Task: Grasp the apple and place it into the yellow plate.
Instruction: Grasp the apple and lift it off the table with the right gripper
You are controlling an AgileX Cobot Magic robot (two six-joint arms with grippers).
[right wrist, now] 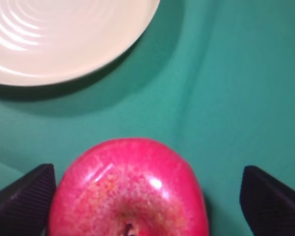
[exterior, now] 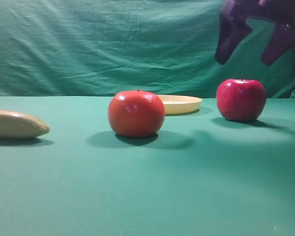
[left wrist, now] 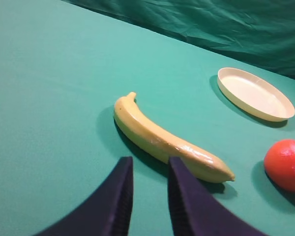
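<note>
The apple [exterior: 241, 100] is glossy crimson with a thin dark stem and stands on the green table at the right. My right gripper [exterior: 255, 44] hangs open above it, not touching. From the right wrist, the apple [right wrist: 130, 191] lies between the wide-spread dark fingers [right wrist: 24, 199] and fills much of the gap. The yellow plate [exterior: 182, 103] rests empty to the apple's left, and in the right wrist view the plate [right wrist: 64, 34] is beyond the apple. My left gripper [left wrist: 150, 164] hovers over bare table near a banana, its fingers a narrow gap apart and holding nothing.
A larger orange-red fruit [exterior: 136, 113] sits in front of the plate near the table's middle. A banana [exterior: 14, 124] lies at the far left, just ahead of the left gripper's fingers [left wrist: 115, 196]. Green cloth [exterior: 113, 44] hangs behind the table.
</note>
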